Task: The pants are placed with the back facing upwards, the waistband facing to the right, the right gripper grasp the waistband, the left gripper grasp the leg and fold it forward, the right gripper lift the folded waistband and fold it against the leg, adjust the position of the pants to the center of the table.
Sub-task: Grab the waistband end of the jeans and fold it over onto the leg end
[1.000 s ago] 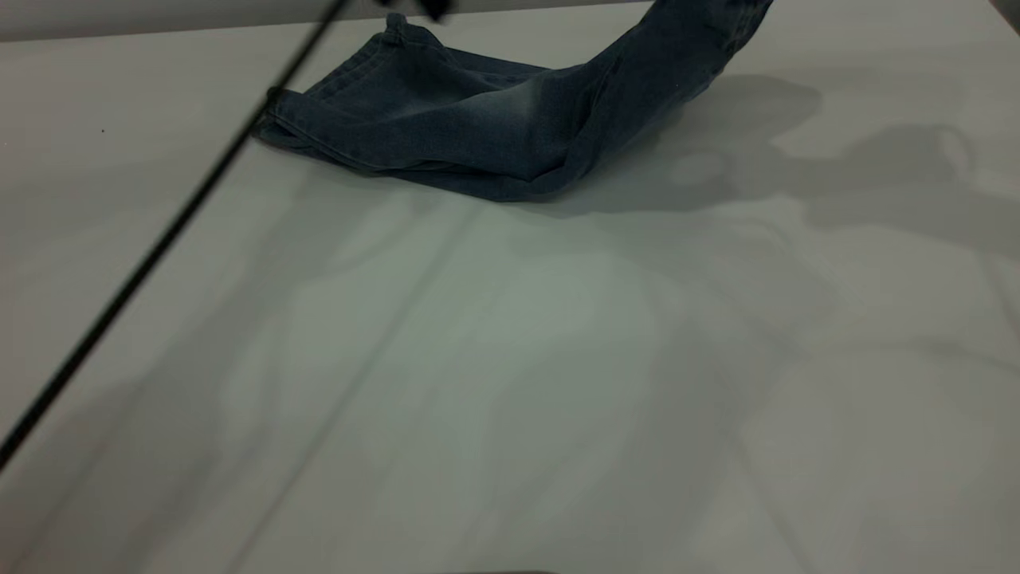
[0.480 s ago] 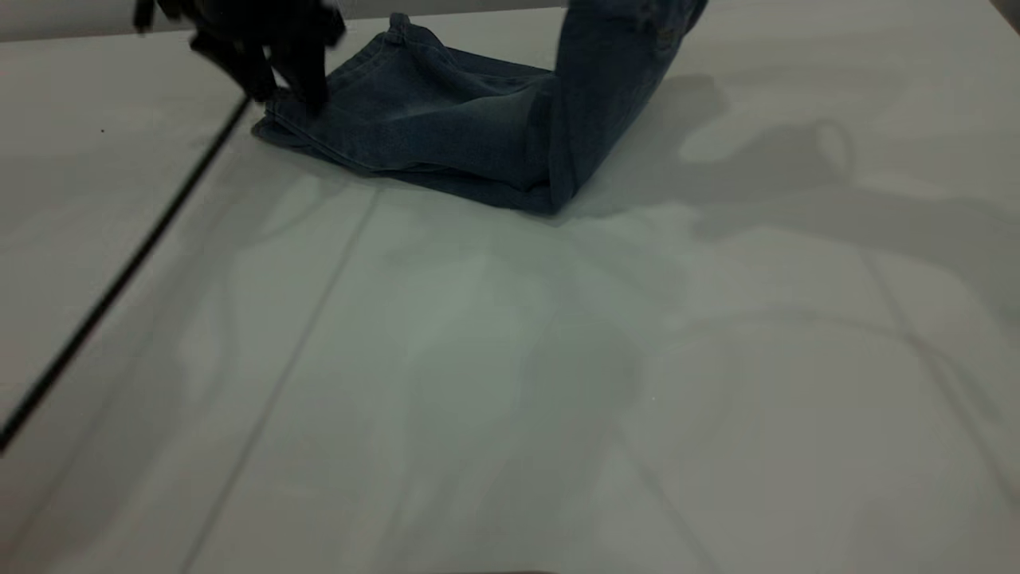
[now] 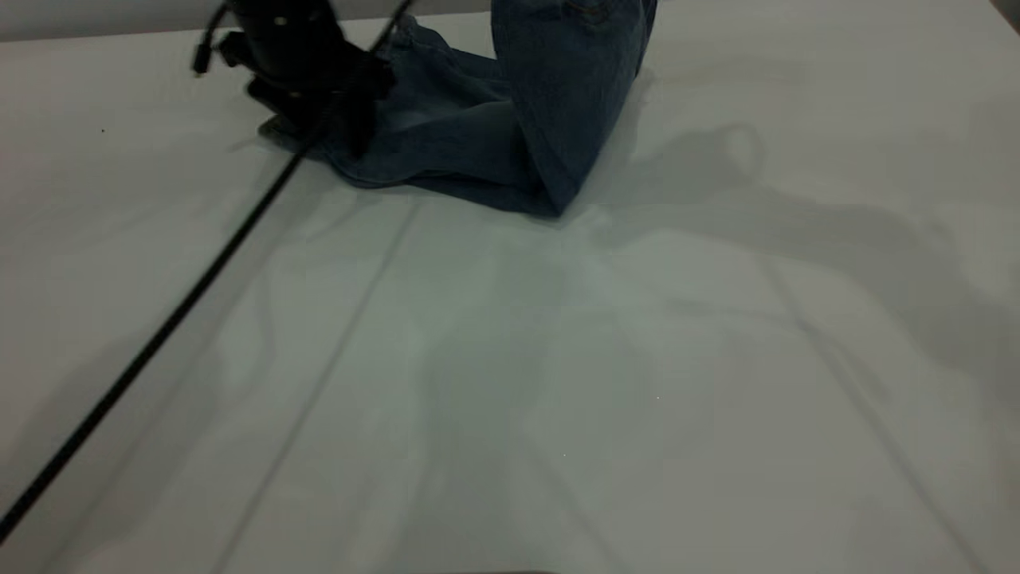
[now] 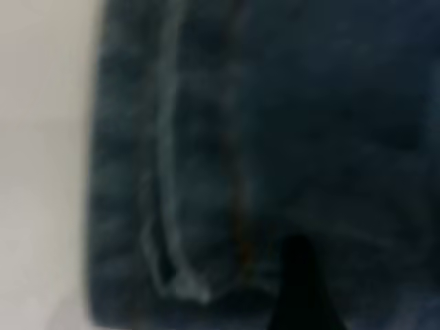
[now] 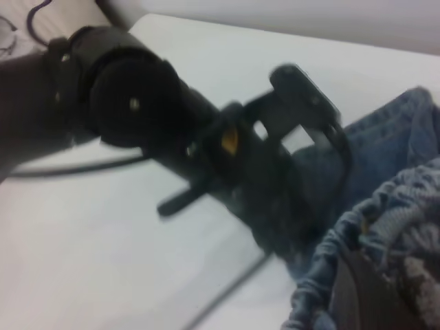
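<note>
We find the pants [image 3: 478, 135] at the tabletop's [image 3: 558, 359] far edge. The right tool [image 5: 371, 289] grips the raised waistband [image 5: 364, 234]; the left tool [image 3: 319, 104] presses the hem, grip undeterminable.

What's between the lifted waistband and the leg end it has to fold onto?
The left gripper is down on the leg end of the pants, in the fold's path. The right gripper holds the gathered waistband above.

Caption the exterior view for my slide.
Left gripper on the pants' leg end while the waistband end is lifted over them on the table.
</note>
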Motion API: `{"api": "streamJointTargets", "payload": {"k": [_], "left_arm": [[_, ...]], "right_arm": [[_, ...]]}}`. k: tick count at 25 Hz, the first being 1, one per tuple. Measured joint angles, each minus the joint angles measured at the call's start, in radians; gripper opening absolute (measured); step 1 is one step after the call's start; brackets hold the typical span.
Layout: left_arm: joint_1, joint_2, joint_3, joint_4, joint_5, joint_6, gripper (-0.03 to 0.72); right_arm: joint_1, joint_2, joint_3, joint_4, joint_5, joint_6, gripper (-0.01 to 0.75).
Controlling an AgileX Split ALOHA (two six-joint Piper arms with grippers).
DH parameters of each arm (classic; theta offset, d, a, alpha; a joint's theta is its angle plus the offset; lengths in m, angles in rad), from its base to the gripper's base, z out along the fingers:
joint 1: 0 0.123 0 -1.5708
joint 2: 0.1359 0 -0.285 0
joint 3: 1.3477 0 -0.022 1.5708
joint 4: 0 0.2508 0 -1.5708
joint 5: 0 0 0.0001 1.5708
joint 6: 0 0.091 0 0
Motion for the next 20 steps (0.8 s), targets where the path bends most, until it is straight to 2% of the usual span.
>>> {"api": "streamJointTargets", "payload": {"k": [6, 9, 15, 20], "left_arm": [[-0.059, 0.0, -0.053, -0.016, 0.051, 0.003, 0.427], [-0.051, 0.0, -0.139, 0.021, 0.146, 0.003, 0.427], [-0.018, 0.0, -0.332, 0.202, 0.34, -0.055, 0.427], [-0.005, 0.0, -0.464, 0.267, 0.405, -0.129, 0.427]], "right_arm": [[0.001, 0.071, -0.047, 0.04, -0.019, 0.0, 0.034], [0.001, 0.103, -0.071, 0.048, -0.019, 0.0, 0.034], [0.001, 0.187, -0.097, 0.112, -0.018, -0.037, 0.034], [0.017, 0.249, -0.11, 0.215, 0.01, -0.144, 0.043]]}}
